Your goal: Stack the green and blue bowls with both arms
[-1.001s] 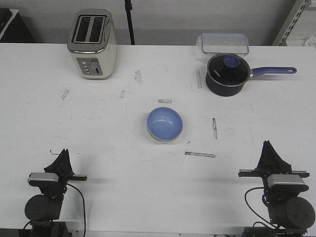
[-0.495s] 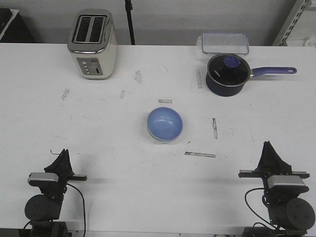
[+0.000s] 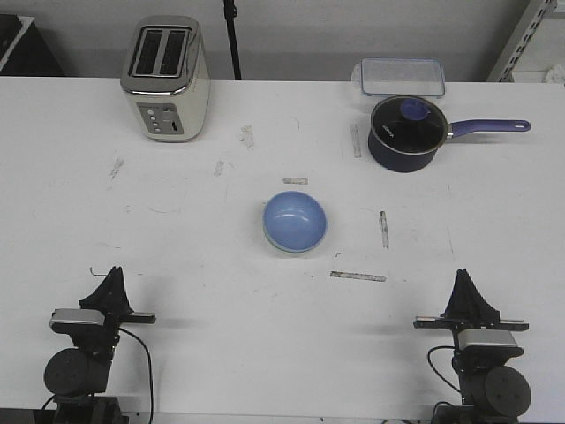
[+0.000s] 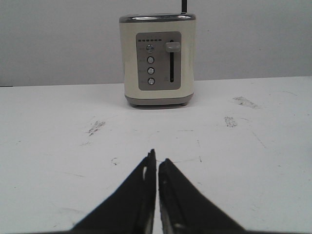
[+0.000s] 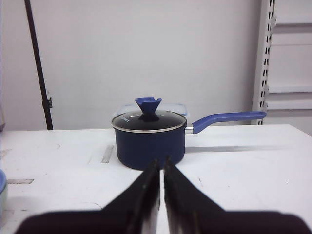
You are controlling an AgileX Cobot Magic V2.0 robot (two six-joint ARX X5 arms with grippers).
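The light blue bowl (image 3: 295, 220) sits in the middle of the white table (image 3: 177, 230). A pale mint green edge (image 3: 293, 250) shows under its near rim, so it appears to rest inside the green bowl. A sliver of both shows at the edge of the right wrist view (image 5: 1, 192). My left gripper (image 3: 112, 276) is shut and empty at the near left, far from the bowls; in the left wrist view (image 4: 157, 158) it points at the toaster. My right gripper (image 3: 463, 279) is shut and empty at the near right; in the right wrist view (image 5: 162, 161) it points at the saucepan.
A cream toaster (image 3: 166, 78) stands at the far left. A dark blue saucepan with a glass lid and purple handle (image 3: 406, 132) stands at the far right, with a clear lidded container (image 3: 402, 76) behind it. Grey tape marks (image 3: 357, 276) lie near the bowls.
My right arm has come down a little. The left arm and the bowls have not moved.
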